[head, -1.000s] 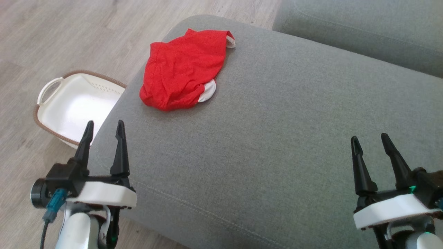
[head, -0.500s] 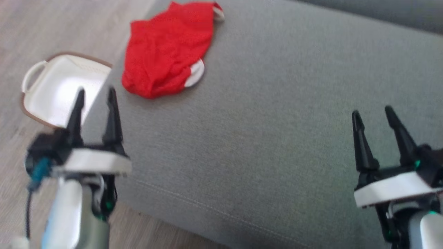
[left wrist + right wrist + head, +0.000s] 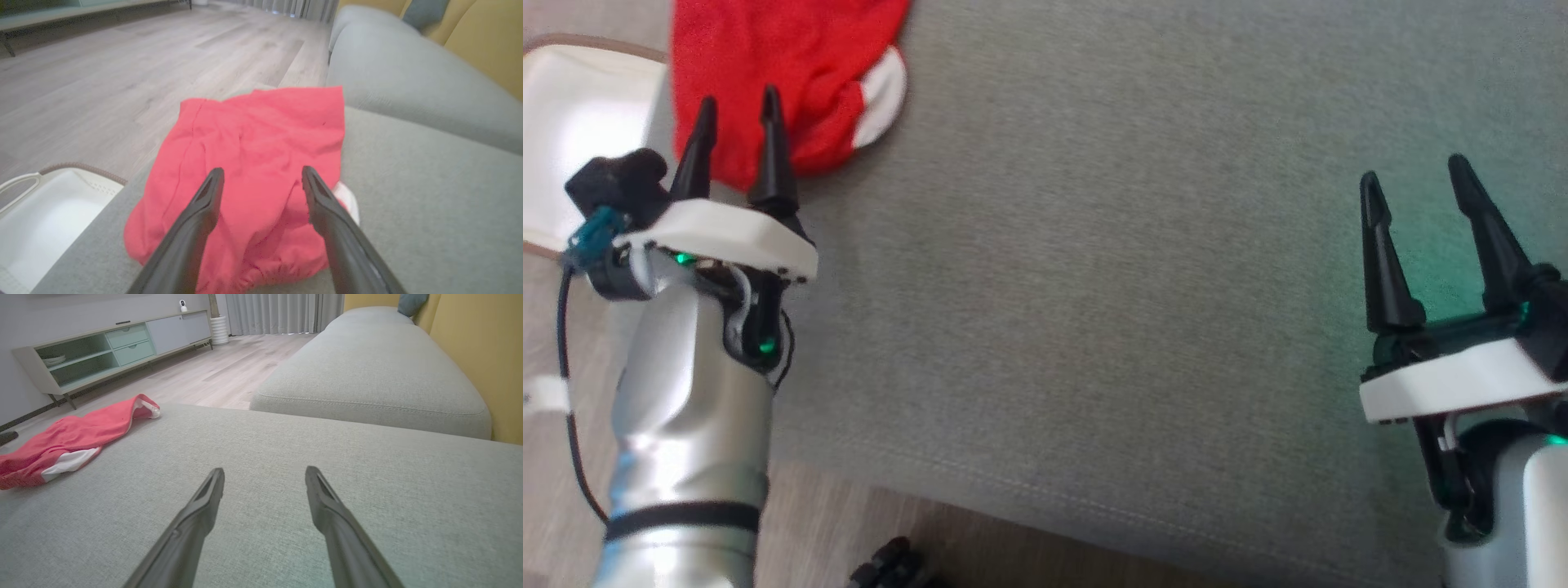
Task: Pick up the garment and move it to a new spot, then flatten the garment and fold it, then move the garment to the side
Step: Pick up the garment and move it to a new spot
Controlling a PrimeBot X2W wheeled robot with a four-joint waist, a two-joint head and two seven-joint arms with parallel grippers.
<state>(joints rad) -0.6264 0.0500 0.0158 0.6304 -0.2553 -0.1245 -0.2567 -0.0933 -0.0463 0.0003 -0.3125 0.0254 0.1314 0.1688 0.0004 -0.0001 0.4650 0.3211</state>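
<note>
So far nothing is done: the garment (image 3: 768,73) lies crumpled by the left edge of the sofa cushion (image 3: 1094,286), the left end effector (image 3: 738,94) spread just short of it, the right end effector (image 3: 1413,167) spread well apart, so lifting, flattening and folding are all left.

Garment (image 3: 800,49) lies at the seat cushion's (image 3: 1111,286) far left corner. Basket (image 3: 580,131) sits on the floor (image 3: 122,61) just left. Another cushion (image 3: 367,375) lies farther off.
</note>
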